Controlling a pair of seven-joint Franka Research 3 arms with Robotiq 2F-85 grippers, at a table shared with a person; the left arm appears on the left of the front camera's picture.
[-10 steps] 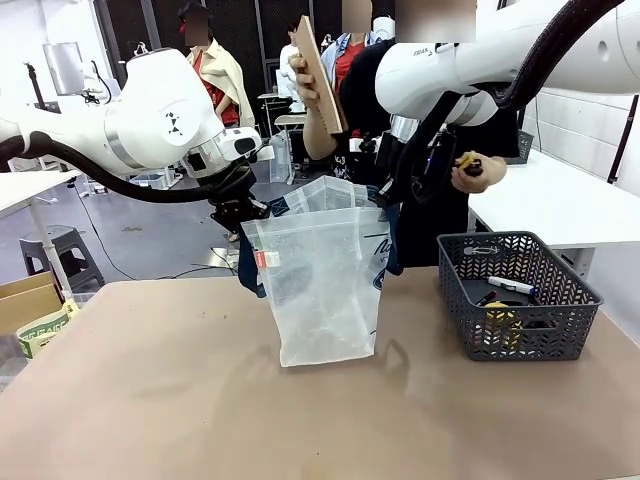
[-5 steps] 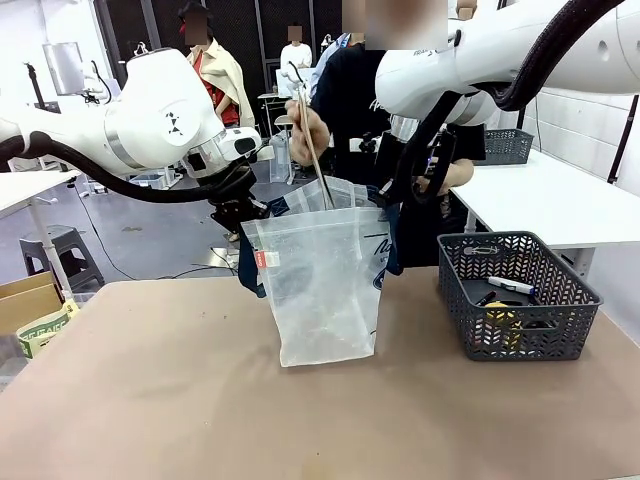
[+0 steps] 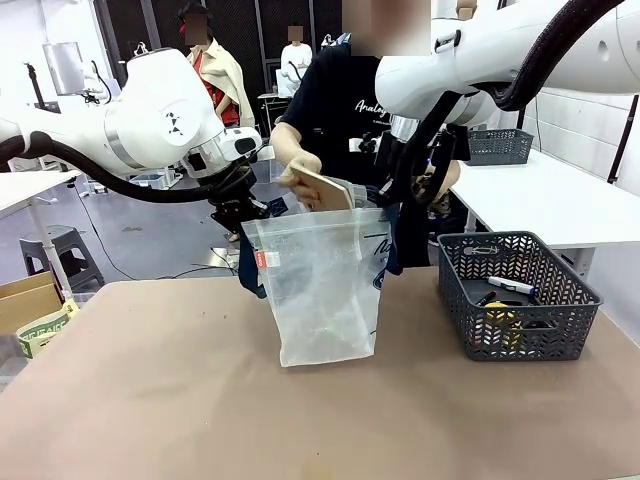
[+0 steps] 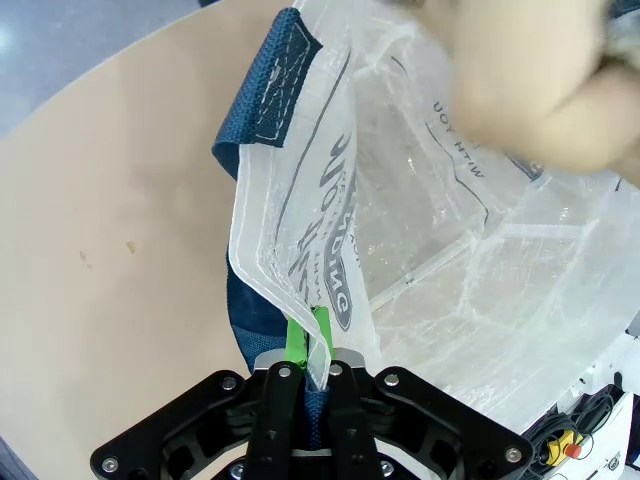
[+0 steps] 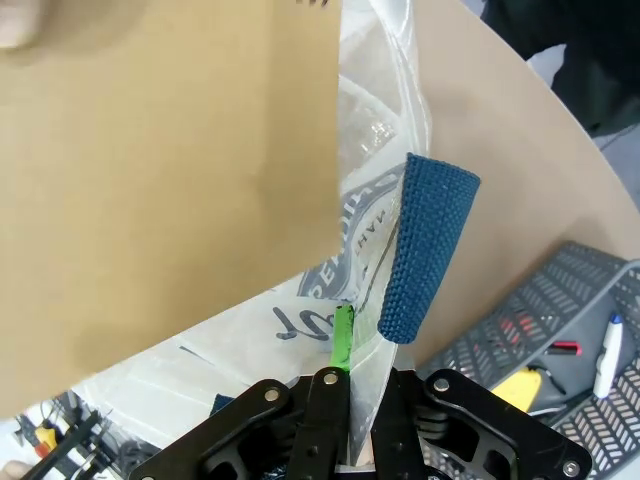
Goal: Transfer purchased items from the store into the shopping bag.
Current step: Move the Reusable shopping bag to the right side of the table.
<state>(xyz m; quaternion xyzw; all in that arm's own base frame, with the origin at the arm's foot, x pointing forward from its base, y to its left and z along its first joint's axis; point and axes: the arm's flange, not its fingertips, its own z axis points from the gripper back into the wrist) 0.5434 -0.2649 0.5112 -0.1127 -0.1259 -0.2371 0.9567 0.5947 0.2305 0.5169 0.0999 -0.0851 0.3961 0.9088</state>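
Note:
The shopping bag [image 3: 322, 290], translucent white with navy handles, stands mid-table with its mouth held wide. My left gripper [image 3: 243, 215] is shut on its left rim, and the green pads pinch the plastic in the left wrist view [image 4: 308, 345]. My right gripper [image 3: 396, 215] is shut on the right rim, seen close in the right wrist view [image 5: 345, 365]. A person's hand [image 3: 290, 160] tilts a flat tan board [image 3: 326, 188], one of the purchased items, into the bag's mouth. That tan board [image 5: 160, 180] looms large above the bag [image 5: 370, 200] in the right wrist view.
A dark grey lattice basket [image 3: 520, 295] sits on the table to the right of the bag, with a white pen [image 3: 510, 285] and a yellow object [image 3: 500, 318] inside. The person stands at the far edge behind the bag. A cardboard box [image 3: 30, 310] sits off the table's left.
The person's hand has brought the tan board down from upright above the bag to its mouth, now tilted flat. Both arms and the bag have stayed put.

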